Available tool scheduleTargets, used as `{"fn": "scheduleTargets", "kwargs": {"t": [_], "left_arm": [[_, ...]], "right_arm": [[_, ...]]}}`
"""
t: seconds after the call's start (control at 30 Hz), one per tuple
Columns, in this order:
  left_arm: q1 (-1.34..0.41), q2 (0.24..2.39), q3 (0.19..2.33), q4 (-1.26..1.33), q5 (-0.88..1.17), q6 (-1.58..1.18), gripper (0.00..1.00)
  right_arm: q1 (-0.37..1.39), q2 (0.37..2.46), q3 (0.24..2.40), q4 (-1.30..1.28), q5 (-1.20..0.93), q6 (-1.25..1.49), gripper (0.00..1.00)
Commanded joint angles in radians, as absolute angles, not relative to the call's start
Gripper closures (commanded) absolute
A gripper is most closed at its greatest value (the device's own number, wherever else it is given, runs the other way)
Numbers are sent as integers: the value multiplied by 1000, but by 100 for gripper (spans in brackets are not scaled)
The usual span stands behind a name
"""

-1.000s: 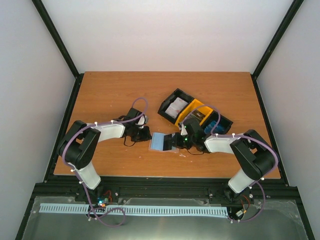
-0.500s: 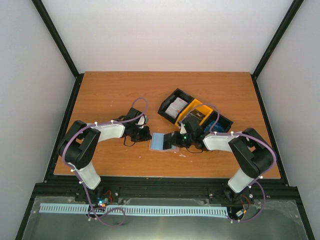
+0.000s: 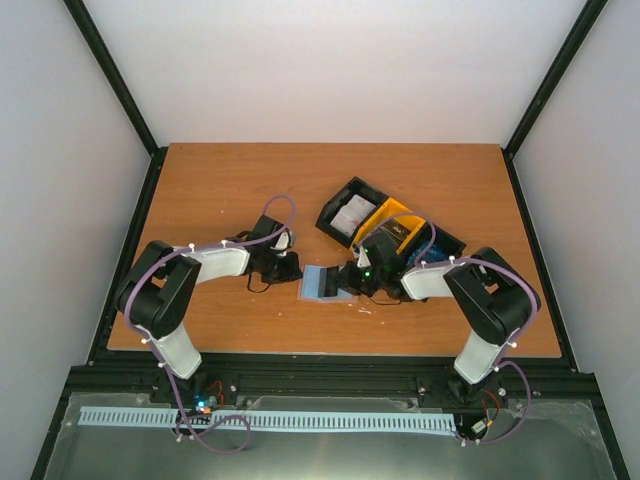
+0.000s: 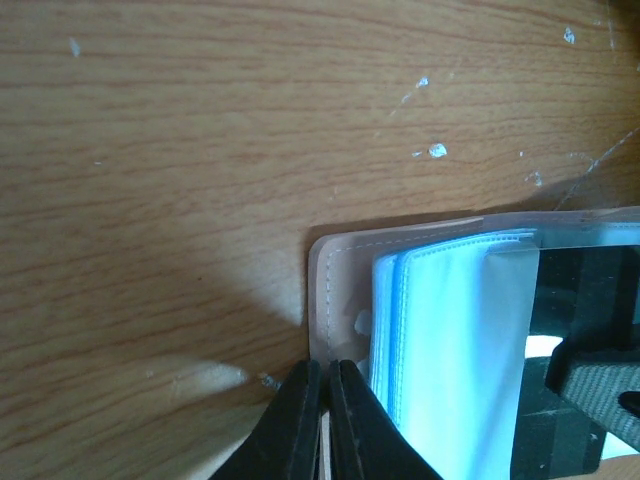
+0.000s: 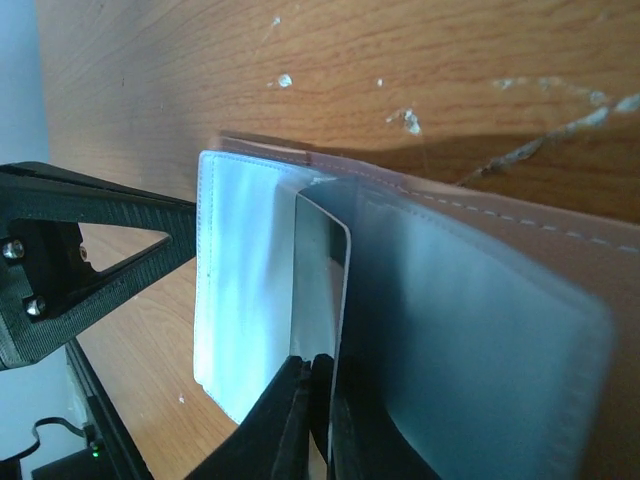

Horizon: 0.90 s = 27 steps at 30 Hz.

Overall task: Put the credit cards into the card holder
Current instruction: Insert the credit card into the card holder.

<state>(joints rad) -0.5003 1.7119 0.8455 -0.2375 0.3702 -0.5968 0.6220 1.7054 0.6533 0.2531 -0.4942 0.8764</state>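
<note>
Your left claw [image 4: 322, 385] is clenched on the tan edge of the card holder [image 4: 440, 340], which only its wrist view shows. Your right claw [image 5: 312, 390] pinches a grey card [image 5: 322, 270], whose far end lies over the holder's pale page. From above, the holder lies open between both claws, with the bins [image 3: 385, 212] beyond the right one.

The left gripper [image 3: 293, 270] points toward 3 o'clock and the right gripper [image 3: 347, 279] toward 9 o'clock, both pinched closed.
</note>
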Motion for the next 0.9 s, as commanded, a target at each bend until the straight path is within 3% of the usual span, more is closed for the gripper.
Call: {"fn": "scheduleTargets", "kwargs": {"t": [0.0,0.2,0.43,0.87], "left_arm": [[-503,1733,855,-280,350,-598,95],[-503,1728,854,-281,346,-598,95],[-503,1726,858,-281,345,-597,95],[-503,1724,861,-268,399,-574,94]], "right_arm": [[624,1751,641,257,-514,923,92],[627,1715,645,221,-463,925,79],[645,1663,698,45,-388,897,57],[742,1714,910,-287,-206,851,48]]}}
